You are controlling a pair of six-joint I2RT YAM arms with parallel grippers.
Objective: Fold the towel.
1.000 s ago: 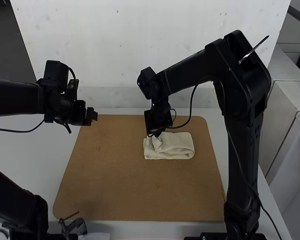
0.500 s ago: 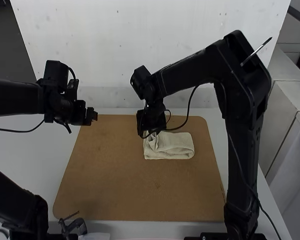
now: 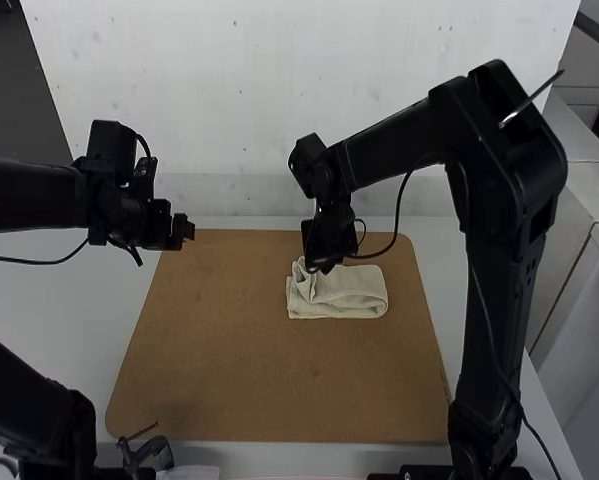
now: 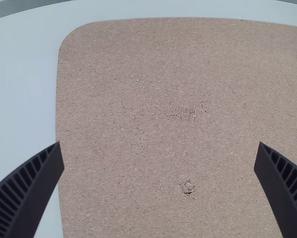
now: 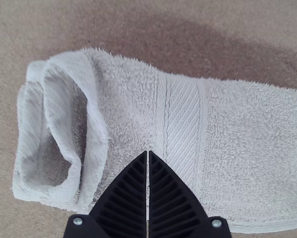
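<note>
Our towel lies folded toward one o'clock on the board; right gripper fingers together, left gripper fingers apart. We should press its puffed nine-o'clock end gently, straight down.

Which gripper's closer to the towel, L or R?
Right. The right gripper is at the towel, over it; the left gripper is off to the towel's left, by the board's far-left corner.

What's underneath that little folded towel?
The towel lies on the brown board, which shows along the towel's near edge. Directly beneath, the board is covered, so I can't tell if anything's there.
</note>
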